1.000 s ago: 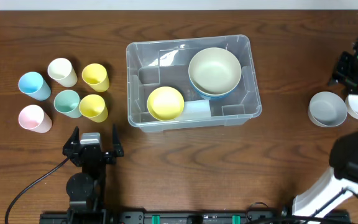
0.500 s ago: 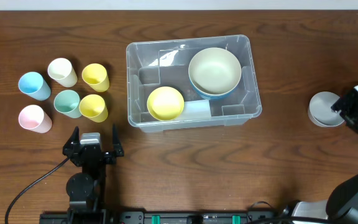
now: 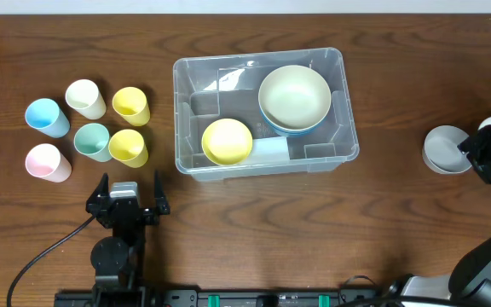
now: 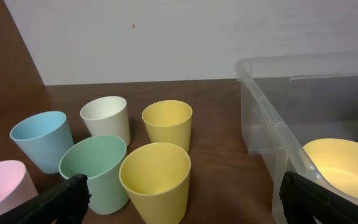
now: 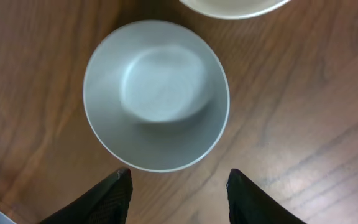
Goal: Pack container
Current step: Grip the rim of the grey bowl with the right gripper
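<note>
The clear plastic container (image 3: 182,111) stands at the table's middle and holds a yellow bowl (image 3: 227,141) and a cream bowl (image 3: 294,95) stacked on a blue one; its corner also shows in the left wrist view (image 4: 272,118). A grey bowl (image 3: 443,149) sits at the right, seen from above in the right wrist view (image 5: 156,94). My right gripper (image 3: 487,159) hovers open beside and above it (image 5: 179,186), holding nothing. My left gripper (image 3: 129,202) rests open near the front edge (image 4: 179,199), facing several pastel cups.
Several cups stand left of the container: blue (image 3: 46,117), cream (image 3: 85,98), green (image 3: 92,141), pink (image 3: 45,161) and two yellow (image 3: 129,105). A white bowl's rim (image 5: 232,7) lies next to the grey bowl. A cable runs from the left arm base.
My right arm has swung down from the far right back to just beside the grey bowl, partly covering the white bowl. The left arm has not moved.
</note>
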